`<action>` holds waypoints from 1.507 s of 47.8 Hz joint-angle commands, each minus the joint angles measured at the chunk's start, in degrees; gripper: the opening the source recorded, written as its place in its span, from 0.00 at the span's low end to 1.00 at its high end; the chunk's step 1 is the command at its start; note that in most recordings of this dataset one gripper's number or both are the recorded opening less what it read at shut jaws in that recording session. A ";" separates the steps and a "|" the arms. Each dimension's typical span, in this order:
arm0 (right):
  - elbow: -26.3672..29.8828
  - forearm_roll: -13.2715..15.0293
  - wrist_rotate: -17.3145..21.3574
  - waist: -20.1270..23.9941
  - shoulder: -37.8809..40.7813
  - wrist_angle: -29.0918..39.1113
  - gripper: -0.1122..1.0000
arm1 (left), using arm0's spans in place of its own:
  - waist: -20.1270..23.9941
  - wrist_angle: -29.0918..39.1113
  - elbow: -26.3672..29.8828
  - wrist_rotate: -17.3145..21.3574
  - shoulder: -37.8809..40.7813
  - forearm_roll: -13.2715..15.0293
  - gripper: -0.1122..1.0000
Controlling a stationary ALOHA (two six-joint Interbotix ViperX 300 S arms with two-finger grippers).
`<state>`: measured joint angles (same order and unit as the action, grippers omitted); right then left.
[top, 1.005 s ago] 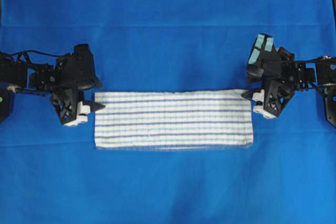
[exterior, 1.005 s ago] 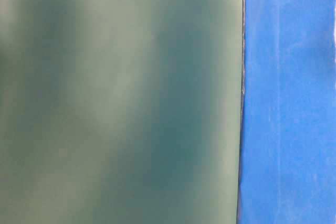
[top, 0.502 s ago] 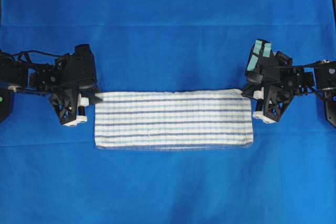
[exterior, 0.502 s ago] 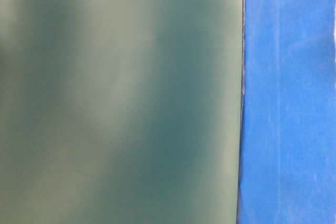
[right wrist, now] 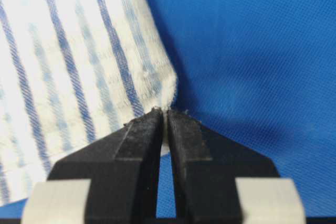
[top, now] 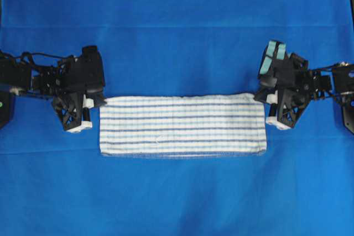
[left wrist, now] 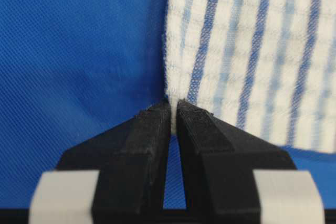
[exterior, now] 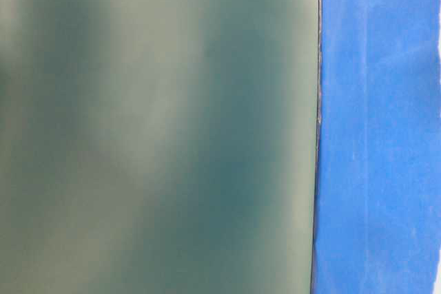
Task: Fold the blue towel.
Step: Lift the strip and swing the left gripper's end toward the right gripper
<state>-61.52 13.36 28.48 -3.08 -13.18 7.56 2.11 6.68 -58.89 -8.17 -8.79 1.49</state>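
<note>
Solid blue fabric covers the whole work surface [top: 177,26] on my overhead feed, and the white woven towel with thin light-blue and dark-blue stripes [top: 182,124] lies flat on it near the middle, a long rectangle running left to right with its stripes along its length.

My left gripper [top: 95,102] sits at the towel's upper left corner as the overhead view shows it. On the left wrist feed, the two black fingers [left wrist: 149,145] are pressed nearly together, with only a thin slit between them, and the towel's corner [left wrist: 176,103] is pinched right at their tips. The rest of the cloth spreads up and to the right, away from the jaws.

My right gripper [top: 261,98] is at the opposite end, on the upper right corner. The right wrist feed shows the same picture mirrored: black fingers [right wrist: 142,145] drawn in to a narrow slit, with the rounded corner of the towel [right wrist: 165,95] caught between the tips and the striped cloth fanning up and to the left.

From above, both corners look barely raised, if at all; the towel's edges are straight and unwrinkled.

The table-level feed gives me only a blurred grey-green panel [exterior: 158,129] beside a strip of the blue cover [exterior: 379,129].
</note>
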 commanded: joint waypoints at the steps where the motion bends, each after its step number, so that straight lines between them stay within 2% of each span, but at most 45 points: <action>1: 1.85 -0.09 0.09 0.09 -4.57 3.08 0.15 | 0.09 3.60 2.81 0.09 -3.69 0.09 0.12; 11: 3.69 -0.09 0.09 0.18 -14.85 11.07 0.15 | -0.18 10.63 5.54 0.09 -10.99 0.09 0.12; 23: 3.34 0.00 0.09 0.26 -24.96 14.24 0.15 | -0.79 10.72 4.22 0.00 -20.13 0.09 0.12; 29: 3.08 0.26 -0.26 0.18 -26.19 14.15 0.15 | -0.79 8.53 3.08 0.00 -21.80 0.09 0.12; 41: 3.69 1.05 -0.35 -0.53 -23.29 13.01 0.15 | -1.58 6.94 4.13 -0.09 -20.21 0.09 0.12; 49: 5.01 1.93 -0.35 -4.75 -21.27 11.34 0.15 | -4.31 2.46 5.63 -0.09 -17.75 0.09 0.12; 56: 7.12 3.96 -0.35 -10.55 -18.90 10.55 0.15 | -7.47 -1.49 8.96 -0.18 -13.10 0.09 0.12; 65: 10.46 7.21 -0.44 -18.02 -14.33 10.02 0.15 | -10.02 -2.37 15.91 -0.09 -6.06 0.09 0.12; 72: 13.71 9.49 -0.70 -21.62 -10.46 8.44 0.15 | -11.51 -2.37 22.41 0.62 -0.44 0.00 0.12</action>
<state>-50.71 21.53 27.95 -23.20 -25.14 17.31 -8.53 4.83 -40.43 -7.73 -10.99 1.58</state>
